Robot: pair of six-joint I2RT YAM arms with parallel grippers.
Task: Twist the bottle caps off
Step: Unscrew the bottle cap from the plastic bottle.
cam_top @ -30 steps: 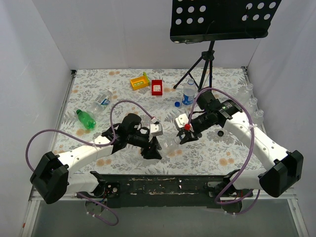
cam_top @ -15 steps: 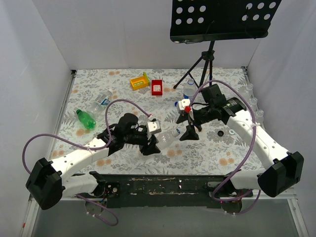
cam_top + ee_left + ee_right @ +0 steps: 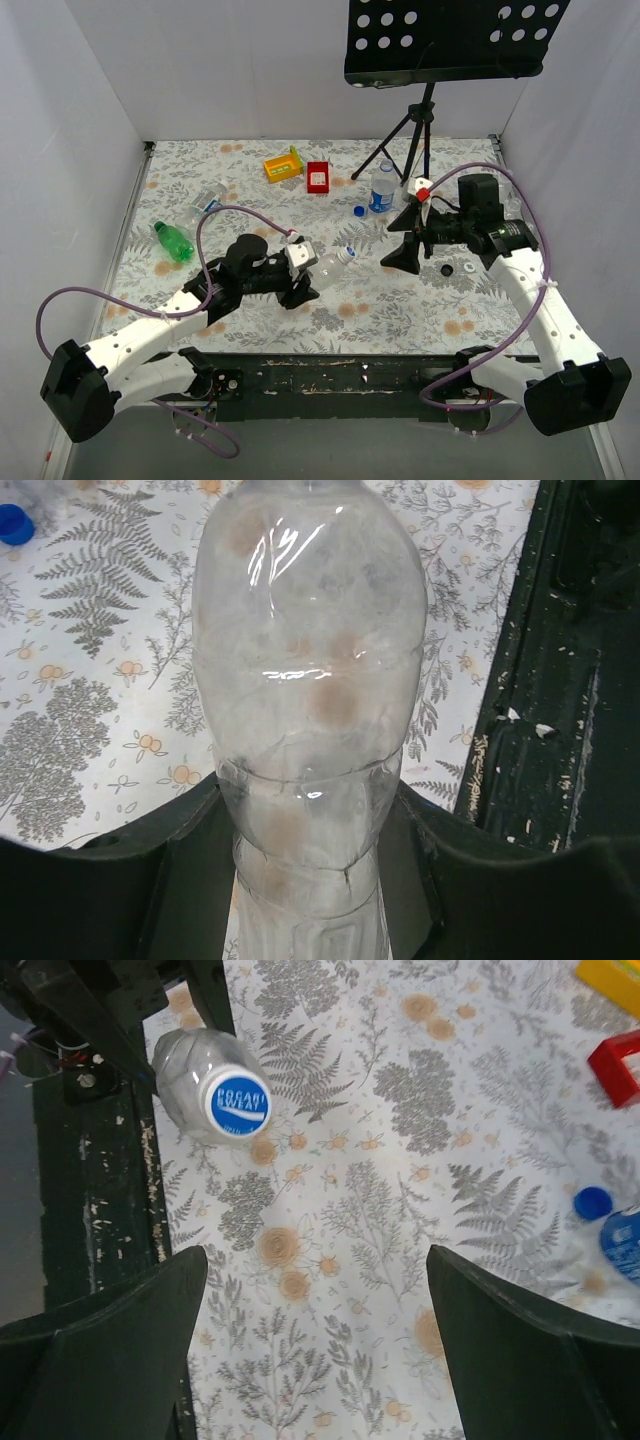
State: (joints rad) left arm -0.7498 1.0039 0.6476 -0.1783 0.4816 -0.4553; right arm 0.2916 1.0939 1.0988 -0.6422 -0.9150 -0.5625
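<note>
Clamping a clear bottle (image 3: 333, 264) by its body, the left gripper (image 3: 303, 276) holds it near the table's (image 3: 410, 312) middle, blue cap (image 3: 238, 1103) on. The right gripper (image 3: 315, 1260) stands wide apart, empty, nearby.

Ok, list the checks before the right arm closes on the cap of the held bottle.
1. Grip: left end effector clamped on the clear bottle: ok.
2. Opening: right end effector wide open and empty: ok.
3. Target: Pocari Sweat cap on the neck, facing the right arm: ok.
4. Alignment: cap inside the right end effector's gap: not ok, it sits off to the upper left in the right wrist view.
5. Thread: how loose the cap is: cannot tell.
</note>
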